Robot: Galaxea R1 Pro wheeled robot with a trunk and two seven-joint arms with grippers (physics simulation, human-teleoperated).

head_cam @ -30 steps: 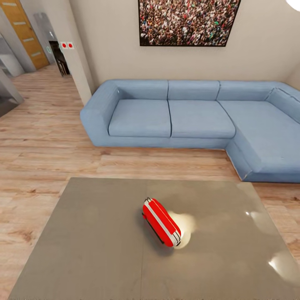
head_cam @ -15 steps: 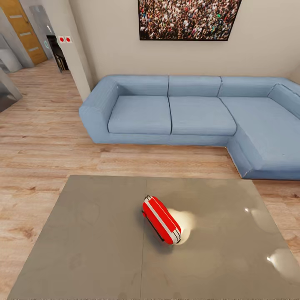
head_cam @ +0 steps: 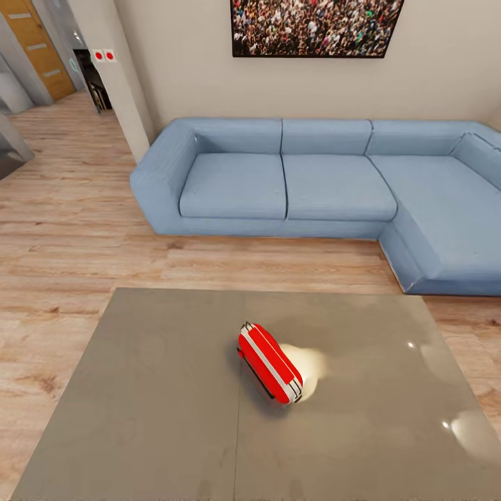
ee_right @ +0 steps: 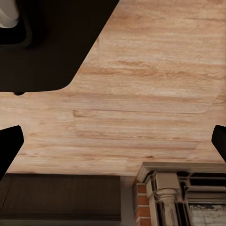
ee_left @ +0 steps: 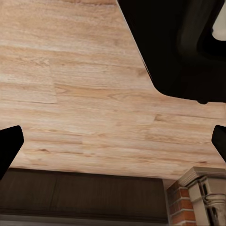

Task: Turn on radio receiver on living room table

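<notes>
- My left gripper (ee_left: 113, 141) has its jaws spread wide, the two dark fingertips at opposite edges of the left wrist view. It holds and touches nothing; below it is light wood floor (ee_left: 84, 94).
- My right gripper (ee_right: 113, 141) is the same: jaws wide apart, empty, hanging over the same floor near a brick fireplace corner (ee_right: 165, 197).
- I judge this the approach step, with neither arm yet reaching out.
- The radio (head_cam: 269, 362) stands on its edge near the middle of the grey table (head_cam: 139, 403), angled, with a bright glare patch just beside it.
- Beyond the table are the blue sofa (head_cam: 306, 188) and the crowd photo (head_cam: 313, 28).
- Next I need to bring one arm over the table and press the radio's switch, which I cannot make out here.
</notes>
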